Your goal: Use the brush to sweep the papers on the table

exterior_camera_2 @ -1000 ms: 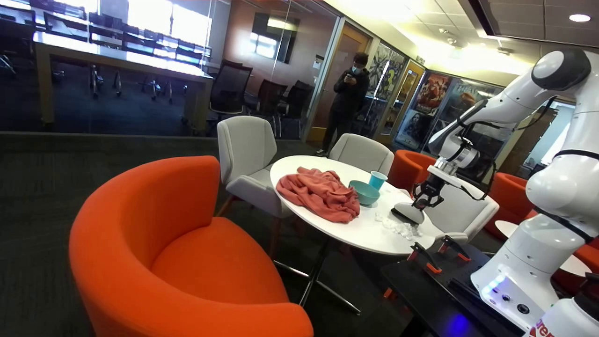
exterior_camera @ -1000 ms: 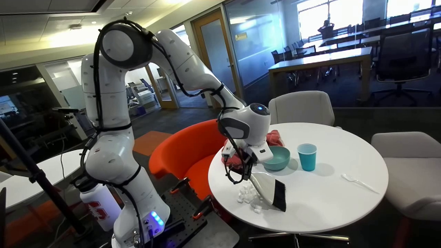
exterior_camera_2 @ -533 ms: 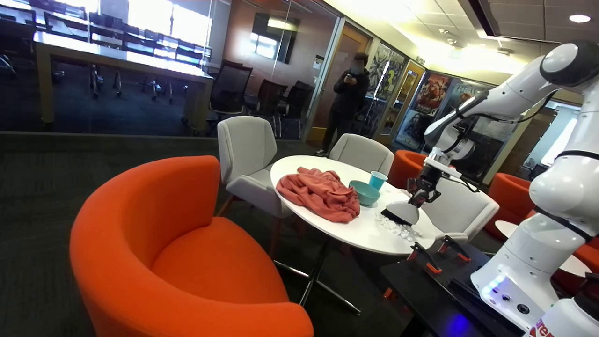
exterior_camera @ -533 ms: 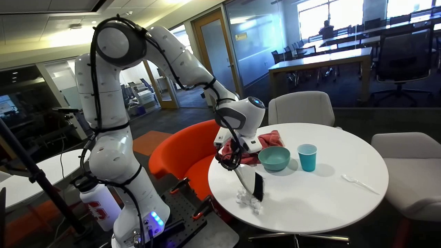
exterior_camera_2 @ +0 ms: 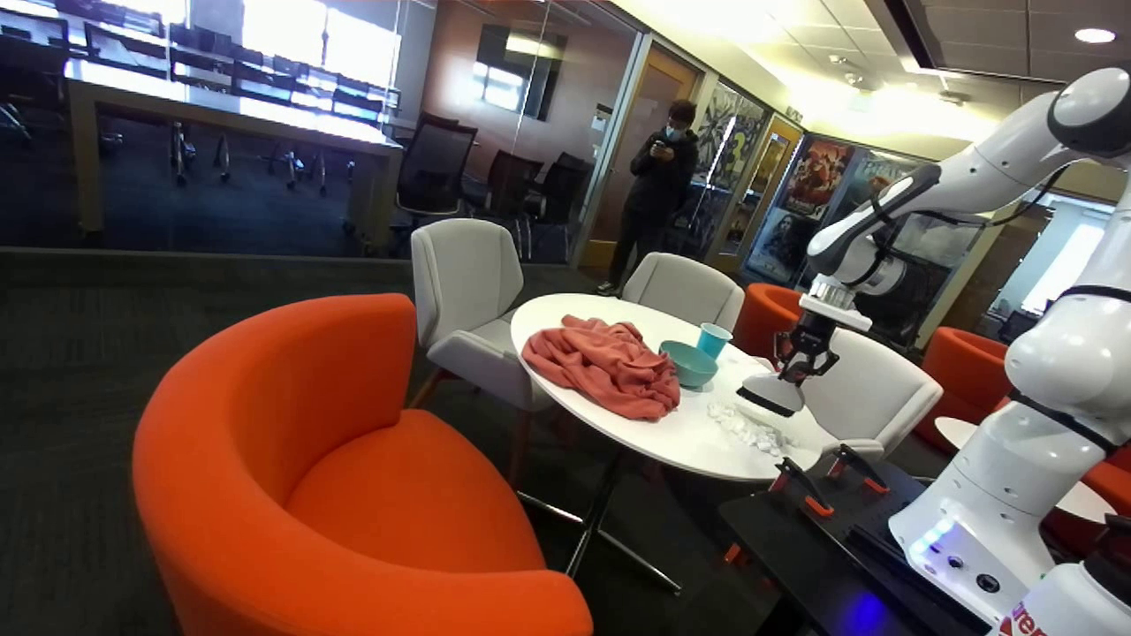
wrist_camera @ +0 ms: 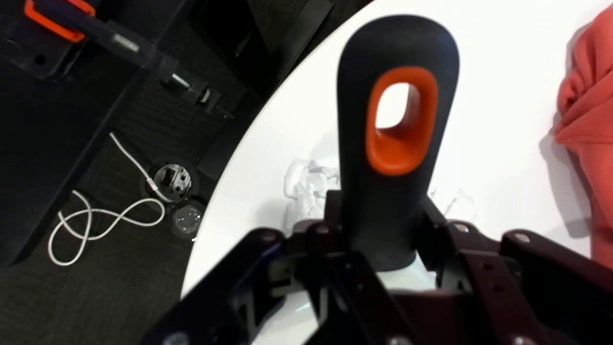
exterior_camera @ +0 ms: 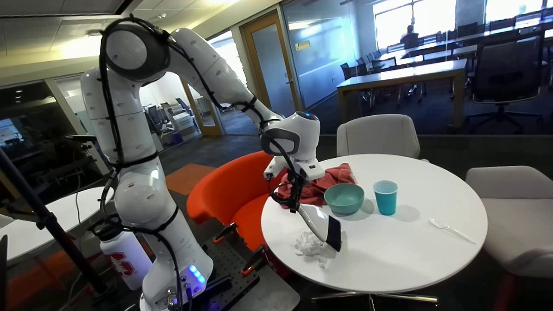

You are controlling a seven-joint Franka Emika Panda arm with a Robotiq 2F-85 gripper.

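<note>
At the round table point(exterior_camera: 410, 261), the brush point(exterior_camera: 317, 222) is held, the sweeping seemingly unfinished.
The gripper point(wrist_camera: 383, 223) pinches the brush's black handle point(wrist_camera: 380, 196); the bristles point(exterior_camera: 334, 234) slant near the white papers point(exterior_camera: 308, 244), which lie in a loose patch towards the table's edge. Whether the bristles touch the table I cannot tell; gathering the papers looks left to do.

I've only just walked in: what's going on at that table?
A robot gripper holds a brush by its black handle, tilted near some white paper scraps on a round table. The scraps lie in a loose cluster, so the sweeping looks unfinished. I can't tell whether the bristles touch the table. Nearby sit a bowl, a cup and a red cloth.
</note>
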